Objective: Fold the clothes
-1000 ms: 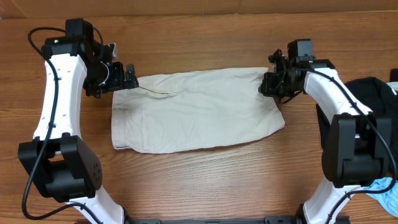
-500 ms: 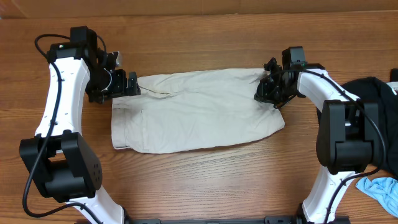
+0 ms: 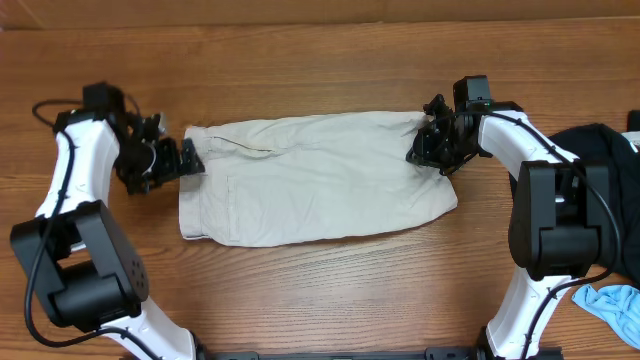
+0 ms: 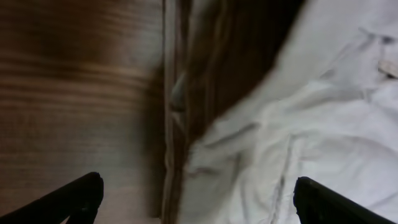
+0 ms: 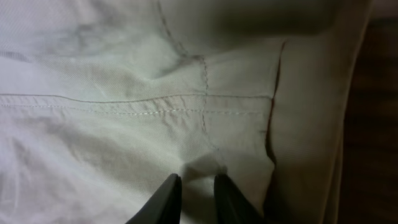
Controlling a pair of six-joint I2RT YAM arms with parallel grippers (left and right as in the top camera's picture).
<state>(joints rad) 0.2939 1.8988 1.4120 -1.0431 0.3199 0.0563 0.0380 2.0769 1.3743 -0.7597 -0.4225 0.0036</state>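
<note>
The beige shorts (image 3: 320,180) lie flat and folded lengthwise across the middle of the table, waistband at the left. My left gripper (image 3: 187,160) is open at the shorts' left edge; in the left wrist view its fingers (image 4: 198,186) spread wide over the waistband edge (image 4: 171,124) and hold nothing. My right gripper (image 3: 425,147) sits on the shorts' far right corner. In the right wrist view its fingers (image 5: 198,183) are nearly closed and rest slightly apart on the beige cloth (image 5: 124,112) near a seam.
A black garment (image 3: 600,150) lies at the right edge of the table behind the right arm. A small light blue cloth (image 3: 612,305) lies at the front right corner. Bare wood surrounds the shorts.
My left gripper has moved left and nearer to me; the waistband corner now lies flat. The right gripper has come down onto the right corner.
</note>
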